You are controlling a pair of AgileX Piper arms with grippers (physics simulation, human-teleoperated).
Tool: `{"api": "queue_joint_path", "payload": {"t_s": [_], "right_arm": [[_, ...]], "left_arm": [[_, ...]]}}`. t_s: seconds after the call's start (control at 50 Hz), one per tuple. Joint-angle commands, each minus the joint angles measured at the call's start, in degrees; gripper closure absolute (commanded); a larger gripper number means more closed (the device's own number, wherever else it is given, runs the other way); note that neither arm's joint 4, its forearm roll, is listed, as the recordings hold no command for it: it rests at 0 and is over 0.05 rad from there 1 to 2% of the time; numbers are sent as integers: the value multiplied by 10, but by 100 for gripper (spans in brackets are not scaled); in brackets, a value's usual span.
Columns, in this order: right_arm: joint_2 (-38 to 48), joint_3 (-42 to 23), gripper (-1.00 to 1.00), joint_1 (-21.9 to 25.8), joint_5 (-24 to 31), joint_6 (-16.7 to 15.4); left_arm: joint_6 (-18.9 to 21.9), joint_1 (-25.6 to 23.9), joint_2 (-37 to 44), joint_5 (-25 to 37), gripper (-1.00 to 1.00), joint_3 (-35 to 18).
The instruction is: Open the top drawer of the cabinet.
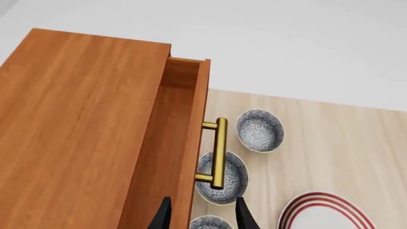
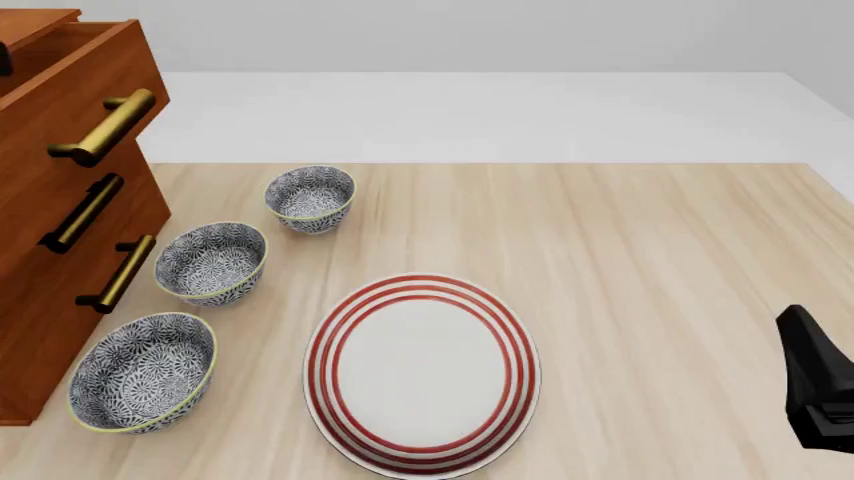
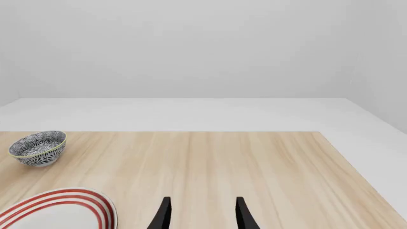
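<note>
Scene: My two arms worked at a light wooden table (image 2: 641,250), where the cabinet (image 2: 54,250) stood at 9 o'clock in the front view, three drawers stacked.

Top drawer: The top drawer (image 1: 184,143) sat uppermost in the cabinet and stood partly pulled out; my left wrist camera looked down into its box-like wooden inside.

Handle: The brass bar handle (image 1: 218,152) stood proud of the drawer front on two posts, with a clear gap behind the bar.

Left gripper: My left gripper (image 1: 202,214) hovered above the drawer's front edge with its fingers spread, holding nothing and touching nothing that I could see.

Right gripper: My right gripper (image 3: 202,214) hung parted and empty over bare table at 4 o'clock in the front view, well apart from the cabinet.

Handling: I judged the drawer stiff and solid, sliding one way only, so a straight pull along its run suited it; the smooth metal bar looked slippery and wanted a firm pinch across its middle, between the posts.

Nearby: Three patterned bowls (image 2: 211,262) lay in a row just beside the cabinet's foot, below the drawer's path, and a red-ringed plate (image 2: 424,372) sat at 6 o'clock.

Progress: By my reckoning the drawer was part open, with travel left.
</note>
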Motion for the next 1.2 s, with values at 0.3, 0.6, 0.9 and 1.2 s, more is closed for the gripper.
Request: {"api": "queue_joint_path", "payload": {"t_s": [0.3,0.6,0.9,1.2], "right_arm": [[0,0,-100,0,0,0],[0,0,-100,0,0,0],[0,0,-100,0,0,0],[0,0,-100,0,0,0]], "left_arm": [[2,3,23,-18,-100,5],[9,5,32,-29,-100,14],[8,10,44,-47,-100,27],[9,18,64,-62,-100,31]]}}
